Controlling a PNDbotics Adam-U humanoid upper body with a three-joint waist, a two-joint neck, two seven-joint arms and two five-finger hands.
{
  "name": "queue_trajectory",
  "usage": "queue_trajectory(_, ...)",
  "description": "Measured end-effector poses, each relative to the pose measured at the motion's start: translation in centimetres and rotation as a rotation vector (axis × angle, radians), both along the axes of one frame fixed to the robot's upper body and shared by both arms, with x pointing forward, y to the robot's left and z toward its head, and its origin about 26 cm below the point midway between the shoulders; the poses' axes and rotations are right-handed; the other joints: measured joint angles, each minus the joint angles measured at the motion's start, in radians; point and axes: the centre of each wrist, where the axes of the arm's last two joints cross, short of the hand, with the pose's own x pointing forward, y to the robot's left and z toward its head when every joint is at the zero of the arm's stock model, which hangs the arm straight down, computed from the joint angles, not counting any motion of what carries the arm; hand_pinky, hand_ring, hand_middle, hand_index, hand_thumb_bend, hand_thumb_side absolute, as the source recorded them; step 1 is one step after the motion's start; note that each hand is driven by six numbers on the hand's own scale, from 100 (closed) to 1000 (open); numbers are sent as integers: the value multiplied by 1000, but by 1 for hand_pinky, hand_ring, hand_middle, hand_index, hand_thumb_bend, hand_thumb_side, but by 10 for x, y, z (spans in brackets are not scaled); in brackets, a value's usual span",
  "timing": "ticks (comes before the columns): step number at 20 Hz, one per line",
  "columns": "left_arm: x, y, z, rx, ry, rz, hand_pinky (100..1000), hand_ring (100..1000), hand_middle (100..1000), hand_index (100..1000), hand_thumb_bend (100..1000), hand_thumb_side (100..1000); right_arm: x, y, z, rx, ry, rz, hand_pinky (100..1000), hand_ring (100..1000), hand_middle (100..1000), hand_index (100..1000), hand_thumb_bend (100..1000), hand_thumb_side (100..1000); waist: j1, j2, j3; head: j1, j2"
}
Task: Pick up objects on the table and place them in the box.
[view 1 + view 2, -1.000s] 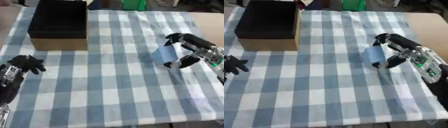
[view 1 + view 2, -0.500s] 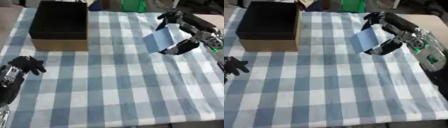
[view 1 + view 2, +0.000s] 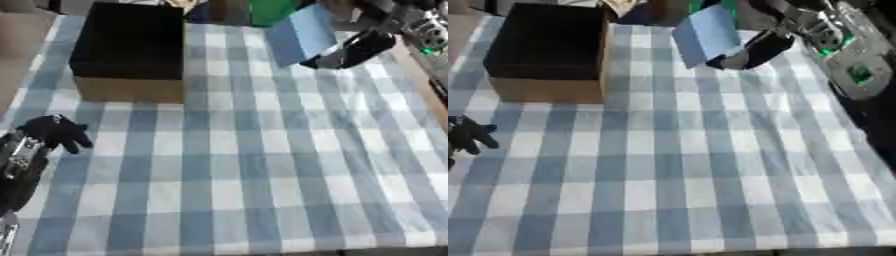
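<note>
One checked cloth [image 3: 262, 165] covers the table; right hand [image 3: 363, 45] grips a blue block [image 3: 302, 34], left hand [image 3: 54, 132] open.

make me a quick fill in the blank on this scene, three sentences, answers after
1. The right hand holds a light ____ object with its fingers curled round it.
2. The box has tan outer walls and a ____ inside.
3. The left hand shows near the ____ edge of the checked tablecloth and holds nothing.

Missing words: blue; black; left
</note>
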Motion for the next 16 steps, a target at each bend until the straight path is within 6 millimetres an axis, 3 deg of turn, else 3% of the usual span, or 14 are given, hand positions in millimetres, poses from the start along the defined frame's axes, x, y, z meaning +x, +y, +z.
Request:
queue_trajectory(8,6,-12,11,18,-27,-80,864,546,495,433,179,879,37,14,13,86,34,-27,706,878,443,635,399,100,-23,18,91,-44,-40)
queue_trajectory(16,10,-24,23,27,-55,-155,864,546,495,433,177,880,66,17,3,154,74,-119,698,891,470,669,396,125,-41,37,184,-119,-74)
